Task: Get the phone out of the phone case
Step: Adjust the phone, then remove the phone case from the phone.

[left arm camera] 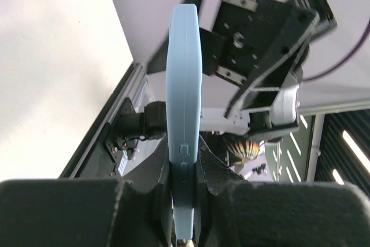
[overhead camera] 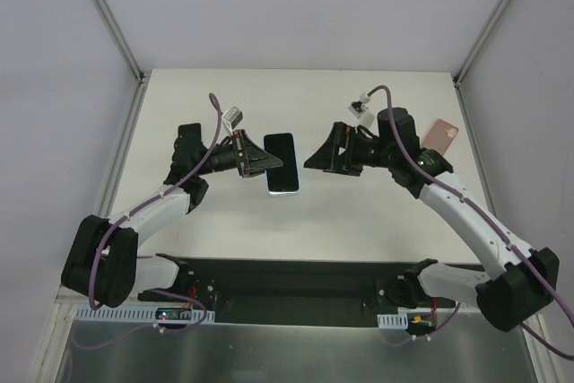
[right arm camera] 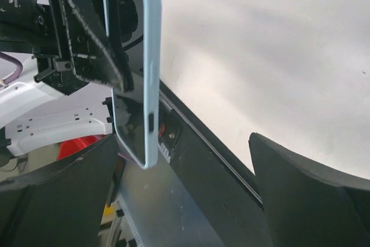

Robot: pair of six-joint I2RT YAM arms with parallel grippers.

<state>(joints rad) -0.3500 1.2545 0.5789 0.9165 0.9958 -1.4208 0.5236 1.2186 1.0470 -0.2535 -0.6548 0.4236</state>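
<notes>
Left gripper pinches the light-blue phone by its edges between its pads, which hide a bit of the phone's left side from above. In the top view the phone sits over the middle of the table, dark screen facing up. The right gripper is spread wide just beside the phone, not touching it. The pink phone case lies well apart, near the table's right edge, partly hidden behind the right arm; its inside is hard to make out.

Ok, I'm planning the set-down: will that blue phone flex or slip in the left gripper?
Probably stiff: the blue phone stands straight though the left gripper pinches only part of it. Its smooth, rounded edges look slippery, so a bump might pivot it. The glossy front is likely glass, so fragile.
</notes>
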